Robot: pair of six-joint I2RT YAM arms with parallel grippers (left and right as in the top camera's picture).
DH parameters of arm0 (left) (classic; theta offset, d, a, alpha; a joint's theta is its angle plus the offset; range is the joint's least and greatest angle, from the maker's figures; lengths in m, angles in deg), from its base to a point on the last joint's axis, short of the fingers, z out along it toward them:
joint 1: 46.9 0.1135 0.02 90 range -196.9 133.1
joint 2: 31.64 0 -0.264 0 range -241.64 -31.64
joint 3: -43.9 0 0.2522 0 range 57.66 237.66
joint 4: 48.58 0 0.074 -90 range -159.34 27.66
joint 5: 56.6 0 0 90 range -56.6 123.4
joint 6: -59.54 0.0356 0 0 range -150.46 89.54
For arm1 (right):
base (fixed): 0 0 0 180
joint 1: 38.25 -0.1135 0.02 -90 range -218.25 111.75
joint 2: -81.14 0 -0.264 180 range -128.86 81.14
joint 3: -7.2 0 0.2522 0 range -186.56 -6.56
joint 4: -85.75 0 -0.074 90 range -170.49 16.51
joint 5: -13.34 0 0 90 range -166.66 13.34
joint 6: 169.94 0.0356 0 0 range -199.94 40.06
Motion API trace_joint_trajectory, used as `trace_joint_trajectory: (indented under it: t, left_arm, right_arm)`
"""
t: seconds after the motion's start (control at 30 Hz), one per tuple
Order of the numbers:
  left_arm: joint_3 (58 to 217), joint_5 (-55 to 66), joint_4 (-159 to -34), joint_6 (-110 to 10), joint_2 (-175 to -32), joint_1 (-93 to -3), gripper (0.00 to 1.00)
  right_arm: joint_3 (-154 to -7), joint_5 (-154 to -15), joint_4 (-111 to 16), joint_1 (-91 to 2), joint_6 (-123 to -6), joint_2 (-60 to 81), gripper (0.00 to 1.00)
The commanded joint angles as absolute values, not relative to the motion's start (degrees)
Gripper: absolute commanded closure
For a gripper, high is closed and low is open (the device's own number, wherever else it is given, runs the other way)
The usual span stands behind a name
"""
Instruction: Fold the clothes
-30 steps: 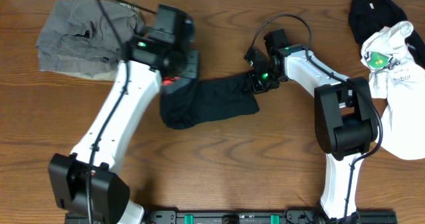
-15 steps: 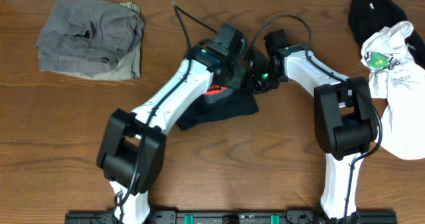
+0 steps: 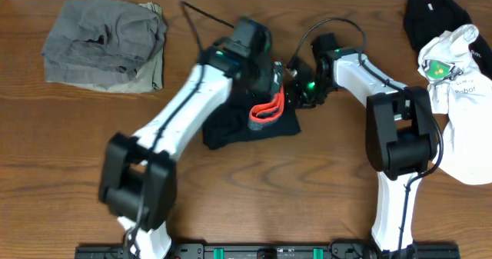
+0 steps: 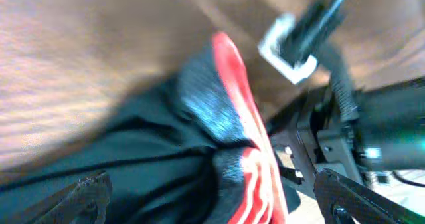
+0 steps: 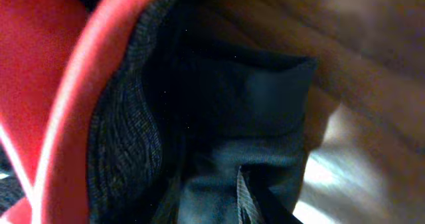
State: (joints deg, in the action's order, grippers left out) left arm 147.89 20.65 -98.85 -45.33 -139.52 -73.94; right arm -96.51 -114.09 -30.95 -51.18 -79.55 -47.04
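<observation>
The long black athletic trousers [image 3: 246, 127] sit bunched up mid-way on the brown wooden surface [image 3: 323, 182], with the grey waistband with red-orange lining [image 3: 267, 111] showing on top. The left end effector [image 4: 216, 194] is spread wide, waistband right between its fingers. The right end effector [image 3: 298, 92] is at the trousers' right edge. Can't tell its grip, since cloth fills its camera. A crumpled grey garment [image 3: 104, 44] lies well apart, far left.

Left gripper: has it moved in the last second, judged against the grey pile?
Yes. The left gripper moved right, away from the grey pile, toward the right gripper over the trousers.
</observation>
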Motion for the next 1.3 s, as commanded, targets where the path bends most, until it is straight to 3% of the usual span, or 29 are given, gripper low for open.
trace_joint_trajectory:
  t: [0.0, 0.2, 0.33, 0.5, 0.7, 1.0, 1.07, 1.27]
  left_arm:
    - [149.10, 20.60, -98.50, -45.79, -131.78, -70.62, 0.02]
    - [149.07, 20.60, -99.70, -45.75, -123.39, -63.63, 0.02]
    - [149.07, 21.19, -102.56, -44.87, -121.09, -59.87, 0.02]
    - [149.03, 22.64, -107.24, -42.73, -121.40, -57.44, 0.02]
    - [149.01, 26.85, -111.07, -41.11, -121.40, -56.41, 0.02]
    - [149.01, 26.83, -113.40, -39.87, -121.40, -55.41, 0.02]
    - [149.01, 26.83, -113.80, -39.43, -121.40, -55.43, 0.02]
    - [149.01, 26.83, -114.43, -39.06, -121.40, -55.43, 0.02]
  right_arm:
    - [-99.99, -108.28, -26.53, -48.63, -80.87, -49.55, 0.71]
    - [-108.40, -107.97, -17.05, -45.50, -80.89, -45.99, 0.66]
    - [-111.22, -108.02, -14.03, -45.17, -80.87, -42.36, 0.57]
    - [-111.27, -108.02, -12.50, -48.49, -80.82, -40.11, 0.37]
    - [-109.60, -104.02, -10.42, -55.23, -78.00, -40.17, 0.01]
    - [-108.82, -100.41, -9.57, -60.84, -75.69, -40.26, 0.02]
    - [-108.73, -100.28, -8.85, -60.82, -75.69, -40.28, 0.15]
    - [-107.27, -92.76, -6.14, -60.71, -74.18, -40.28, 0.67]
